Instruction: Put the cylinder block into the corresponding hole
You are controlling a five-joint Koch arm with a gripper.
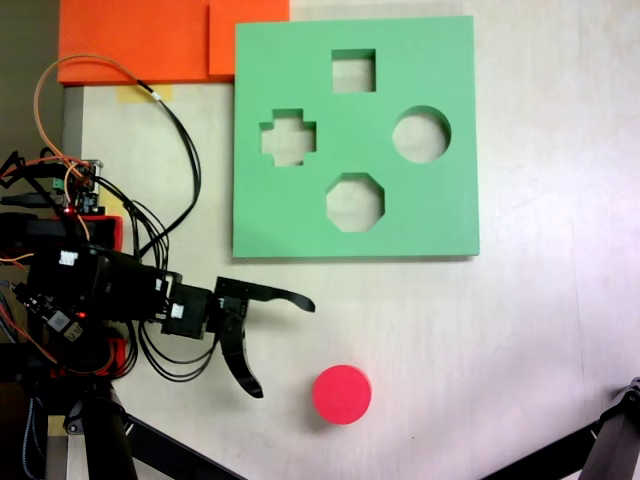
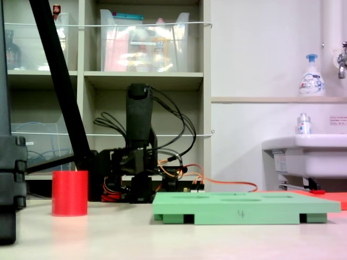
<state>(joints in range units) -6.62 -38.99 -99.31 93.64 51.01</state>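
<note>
In the fixed view from above we see the arm folded low at the left edge, its forearm reaching toward the right across the bench, and its end effector with the two black jaws spread wide apart and nothing between them: one jaw points right, the other curves down toward the lower edge of that view. The cylinder block stands on its flat end just beyond the lower jaw's tip, to the right and slightly below, not touching it. The green foam board lies above the end effector in that view, near the upper jaw but apart from it. The corresponding hole sits toward the board's far right side, well apart from the end effector, with the octagonal cut-out nearer, and the cross-shaped cut-out and square cut-out further up.

In the low fixed view the arm faces us end on, wrapped in cables, and we cannot make out its jaws against the dark body. The red block stands left of it, the board to the right, its cut-outs hard to tell apart at that angle.
</note>
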